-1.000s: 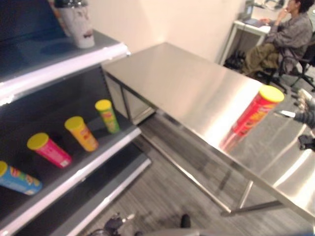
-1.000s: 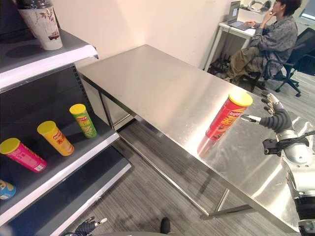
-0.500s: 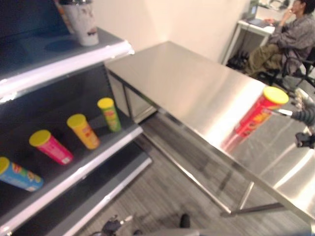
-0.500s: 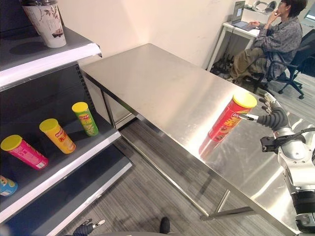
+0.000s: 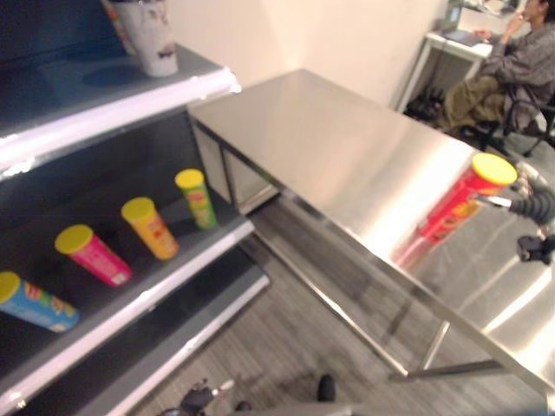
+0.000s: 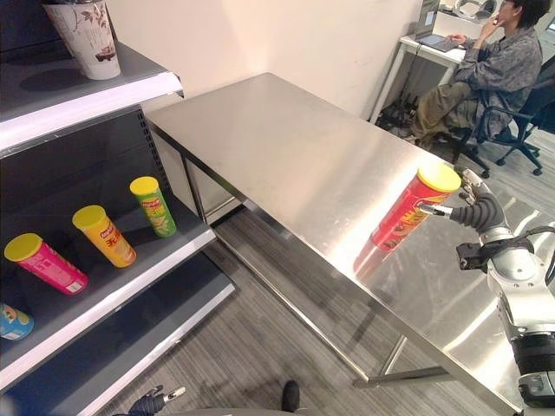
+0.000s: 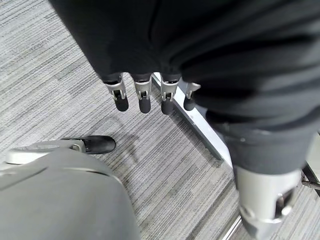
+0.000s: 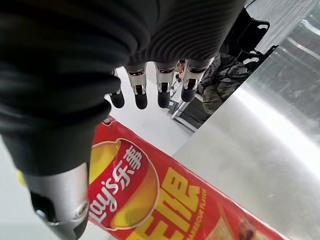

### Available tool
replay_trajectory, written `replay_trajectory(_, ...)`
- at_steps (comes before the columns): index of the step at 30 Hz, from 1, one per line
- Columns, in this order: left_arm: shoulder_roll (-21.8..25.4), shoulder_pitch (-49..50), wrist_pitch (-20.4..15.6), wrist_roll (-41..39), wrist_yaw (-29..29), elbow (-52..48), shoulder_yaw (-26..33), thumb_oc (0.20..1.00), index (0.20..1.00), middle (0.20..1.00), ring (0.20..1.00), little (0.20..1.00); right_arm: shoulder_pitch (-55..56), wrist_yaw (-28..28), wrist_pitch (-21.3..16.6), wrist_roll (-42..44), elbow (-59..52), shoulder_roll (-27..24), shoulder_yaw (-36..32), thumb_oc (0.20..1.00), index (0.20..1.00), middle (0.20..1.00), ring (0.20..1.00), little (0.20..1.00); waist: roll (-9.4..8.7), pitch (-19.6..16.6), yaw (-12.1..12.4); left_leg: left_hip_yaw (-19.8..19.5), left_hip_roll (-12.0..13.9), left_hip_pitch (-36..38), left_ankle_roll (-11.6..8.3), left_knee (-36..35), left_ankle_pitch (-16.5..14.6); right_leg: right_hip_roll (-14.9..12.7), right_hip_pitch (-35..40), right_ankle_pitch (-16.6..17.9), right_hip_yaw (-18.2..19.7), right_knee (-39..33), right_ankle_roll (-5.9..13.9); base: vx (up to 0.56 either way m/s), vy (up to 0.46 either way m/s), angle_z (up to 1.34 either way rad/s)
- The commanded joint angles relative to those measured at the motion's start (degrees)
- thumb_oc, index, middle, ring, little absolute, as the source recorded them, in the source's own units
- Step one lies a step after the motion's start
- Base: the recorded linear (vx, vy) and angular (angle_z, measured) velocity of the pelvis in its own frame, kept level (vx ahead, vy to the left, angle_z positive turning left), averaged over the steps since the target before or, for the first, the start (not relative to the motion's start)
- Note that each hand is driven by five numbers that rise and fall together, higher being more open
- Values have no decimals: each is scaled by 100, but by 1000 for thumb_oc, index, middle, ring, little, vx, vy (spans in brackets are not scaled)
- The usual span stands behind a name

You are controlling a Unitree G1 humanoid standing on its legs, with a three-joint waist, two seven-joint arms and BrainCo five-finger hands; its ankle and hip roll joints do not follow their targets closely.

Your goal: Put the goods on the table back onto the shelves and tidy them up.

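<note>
A red crisp can (image 6: 406,211) with a yellow lid stands upright near the right end of the steel table (image 6: 286,147). My right hand (image 6: 479,211) is open just to the right of its top, thumb reaching to the can's side. In the right wrist view the can (image 8: 165,200) lies close under the palm, with the straight fingers (image 8: 141,96) past it. My left hand (image 7: 143,98) hangs open low over the grey floor.
The shelf unit (image 6: 121,299) on the left carries a green can (image 6: 153,205), an orange can (image 6: 104,235), a pink can (image 6: 45,263) and a blue can (image 6: 13,321). A paper cup (image 6: 85,35) stands on the upper shelf. A person (image 6: 486,74) sits at a desk behind the table.
My right hand has closed in on the red can from the right, thumb now at its side. The camera has shifted slightly. The can has stayed upright in place.
</note>
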Motion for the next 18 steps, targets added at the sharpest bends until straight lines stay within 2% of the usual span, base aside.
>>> replay_trajectory(1,95,-250,-86,44,55,125,-38,1000,1000,1000,1000,1000,-656,-126,-163,-45,157,-29,72,1000,1000,1000,1000,1000,-12,-112,167,-258,-31,-476,-29,5,13,-208,413,-464,147,34,-155,0,0,0)
replay_trajectory(12,76,-240,-90,28,70,133,-15,1000,1000,1000,1000,1000,-805,-182,-169,-60,176,-17,145,1000,1000,1000,1000,1000,-21,-115,188,-251,-28,-458,-32,5,6,-225,449,-449,143,34,-150,2,1,1)
replay_trajectory(18,79,-242,-81,35,68,105,-36,1000,1000,1000,1000,1000,-955,-132,-152,-113,276,-120,404,1000,1000,1000,1000,1000,-55,-98,202,-258,-27,-463,-34,5,5,-222,459,-447,144,34,-149,1,1,3)
